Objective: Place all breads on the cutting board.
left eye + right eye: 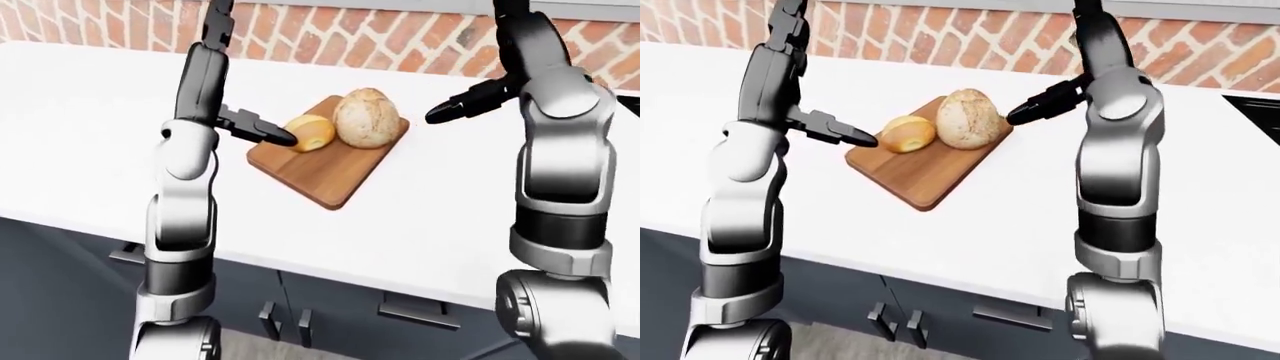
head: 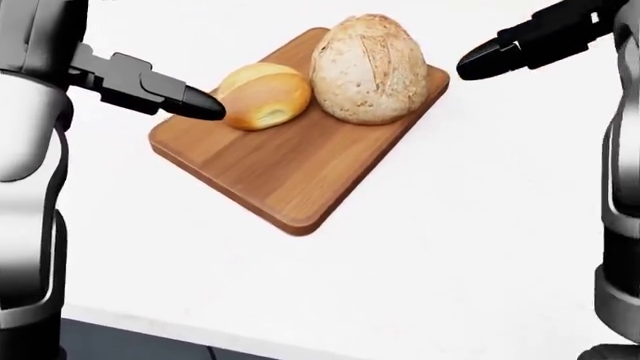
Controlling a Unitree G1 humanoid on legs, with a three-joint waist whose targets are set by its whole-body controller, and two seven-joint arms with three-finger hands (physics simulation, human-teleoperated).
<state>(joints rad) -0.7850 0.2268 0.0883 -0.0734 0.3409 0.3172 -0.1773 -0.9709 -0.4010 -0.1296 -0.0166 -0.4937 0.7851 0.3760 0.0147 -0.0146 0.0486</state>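
White countertop (image 2: 480, 247) fills most of the head view; in the eye views a red brick wall (image 1: 330, 34) runs along the top of the frame and dark cabinet fronts with handles (image 1: 420, 311) sit along the bottom edge.

Wooden cutting board (image 2: 290, 169): lies flat on the counter, turned diagonally, upper centre of the head view.

Breads, both on the board:
- round crusty loaf (image 2: 368, 67), pale and floury, at the board's upper right corner.
- smaller golden bun (image 2: 263, 94), left of the loaf and touching it or very nearly so, near the board's upper left edge.

Left hand (image 2: 150, 88): enters from the left of the head view, dark fingers stretched out straight toward the bun. Fingertip (image 2: 205, 107) sits just beside the bun's left side; contact cannot be confirmed. Fingers are not wrapped round anything.

Right hand (image 2: 535, 41): upper right of the head view, fingers extended and pointing left toward the loaf, with a clear gap of counter between its tip and the bread. It grips nothing.

Lower half of the board is bare wood.
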